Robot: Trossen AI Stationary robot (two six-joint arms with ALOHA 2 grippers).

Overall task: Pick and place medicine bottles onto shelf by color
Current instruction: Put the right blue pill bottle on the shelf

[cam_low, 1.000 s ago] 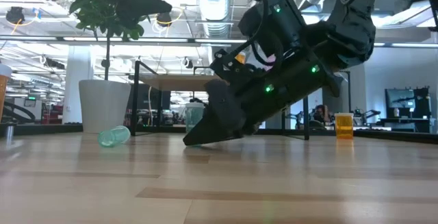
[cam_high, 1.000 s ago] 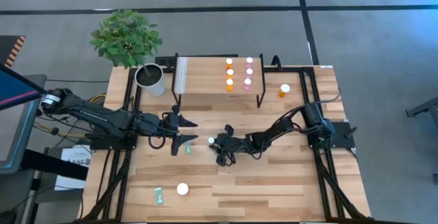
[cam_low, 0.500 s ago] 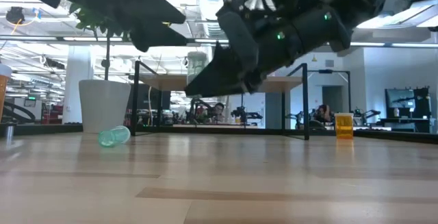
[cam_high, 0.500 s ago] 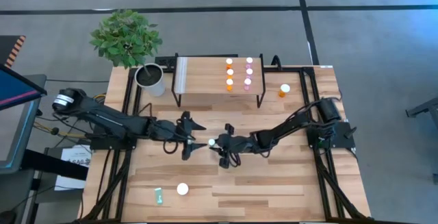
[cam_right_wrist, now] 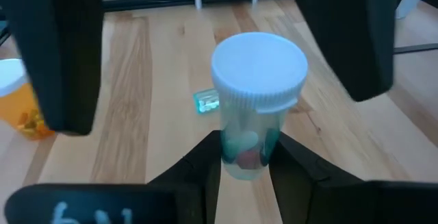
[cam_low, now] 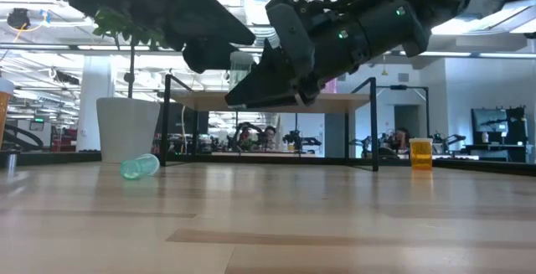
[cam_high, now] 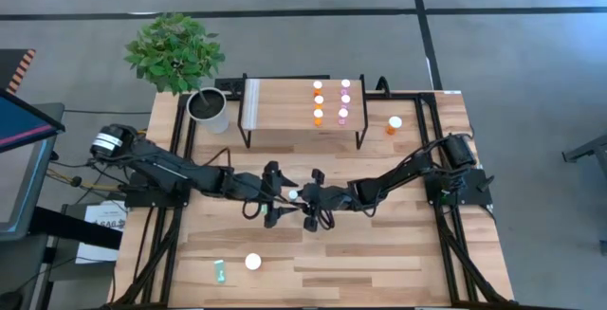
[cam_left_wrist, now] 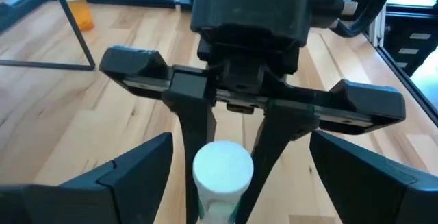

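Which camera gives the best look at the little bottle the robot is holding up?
The right wrist view: the teal bottle fills it, held in the right hand. The left wrist view shows mainly its white cap, the high view only a white dot, and the low view only part of it between the grippers.

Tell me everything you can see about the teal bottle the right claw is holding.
The teal bottle is a small translucent pill bottle with a wide white cap and a few pills showing through its wall. The right claw pinches its lower body between both fingers, holding it clear of the table near the middle. The left claw sits open just in front of it, one finger to each side of the cap, without visibly touching it.
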